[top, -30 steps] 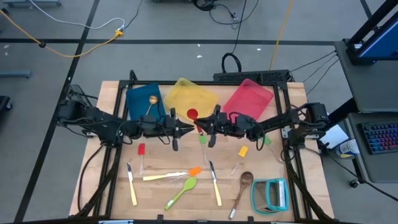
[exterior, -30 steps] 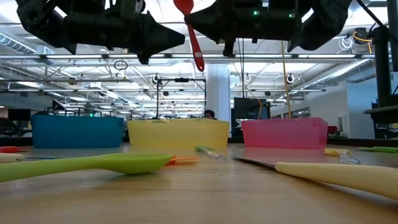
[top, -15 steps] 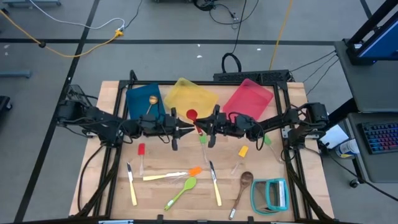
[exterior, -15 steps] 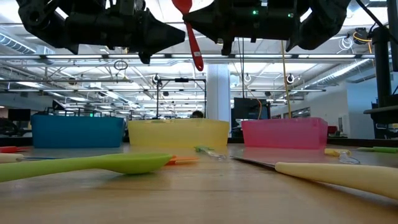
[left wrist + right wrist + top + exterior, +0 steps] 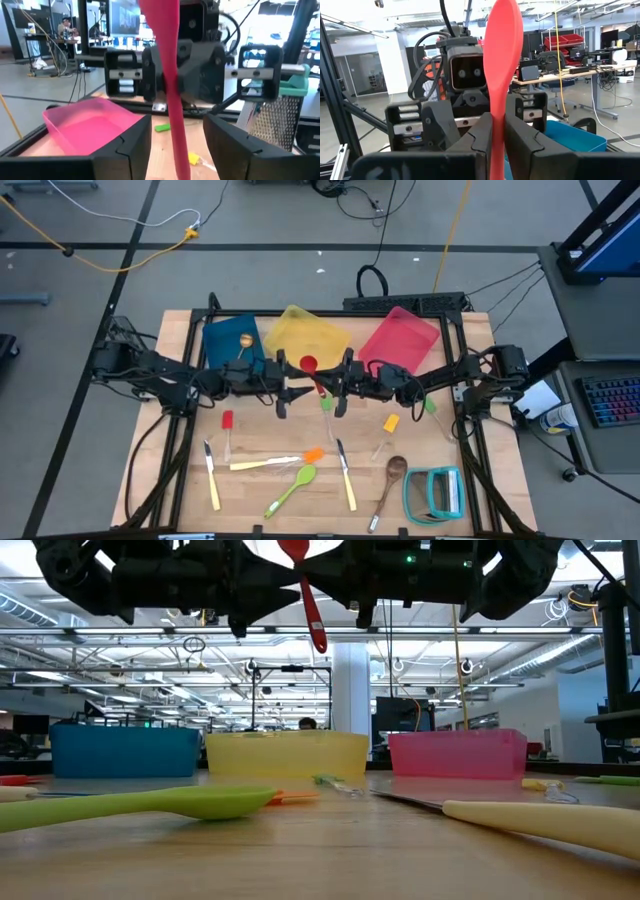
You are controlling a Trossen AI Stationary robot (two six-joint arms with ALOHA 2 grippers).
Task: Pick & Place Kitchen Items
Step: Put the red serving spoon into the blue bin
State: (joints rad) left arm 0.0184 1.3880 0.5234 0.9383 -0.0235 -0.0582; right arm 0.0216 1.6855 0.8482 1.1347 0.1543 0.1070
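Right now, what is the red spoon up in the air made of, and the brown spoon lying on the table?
The red spoon looks like smooth plastic or silicone: one even, matte red. The brown spoon seems to be wood, judging by its dull brown colour, though it shows too small to be sure.

Grey floor (image 5: 90,290) crossed by cables, white column (image 5: 351,690) under ceiling trusses with strip lights, desk with keyboard (image 5: 610,400) beside wooden table (image 5: 300,500).

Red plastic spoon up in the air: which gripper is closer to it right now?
Right. The right gripper is shut on the red plastic spoon, pinching its handle. The left gripper is open, its fingers standing apart on either side of the handle without touching.
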